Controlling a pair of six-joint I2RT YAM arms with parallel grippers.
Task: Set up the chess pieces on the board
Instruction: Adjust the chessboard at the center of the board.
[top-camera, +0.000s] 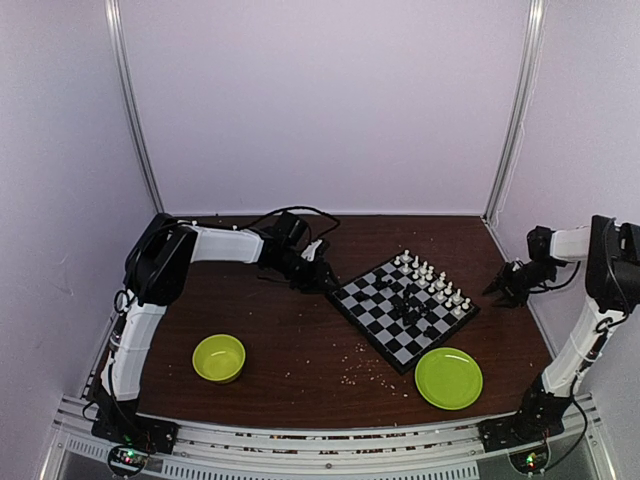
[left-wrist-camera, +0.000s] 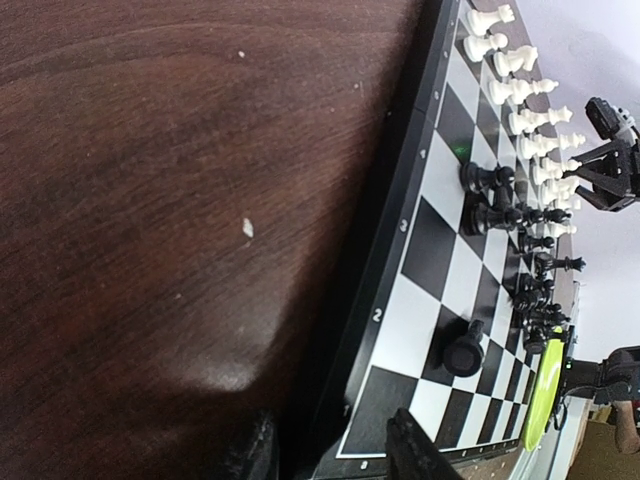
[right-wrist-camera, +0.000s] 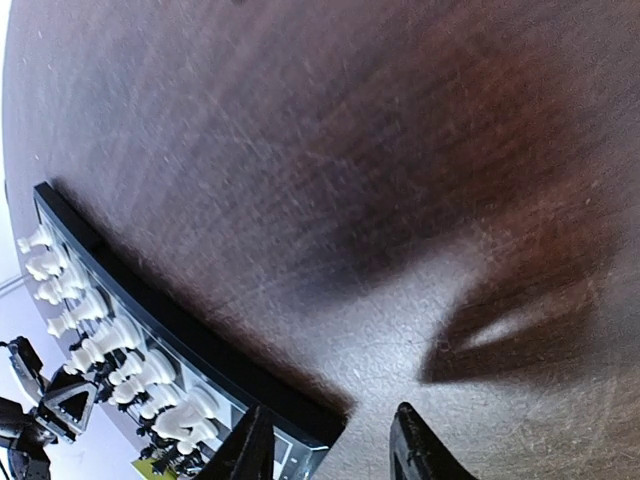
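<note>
The board (top-camera: 400, 345) sits cornerwise (one corner toward the table's (top-camera: 300, 385) near edge); left tool (left-wrist-camera: 335, 447) and right tool (right-wrist-camera: 330, 445) gape empty.

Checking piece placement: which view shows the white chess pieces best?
Left wrist: the white chess pieces stand large and sharp along one edge of the board. Top external shows them tiny; right wrist, blurred in its lower left corner.
</note>
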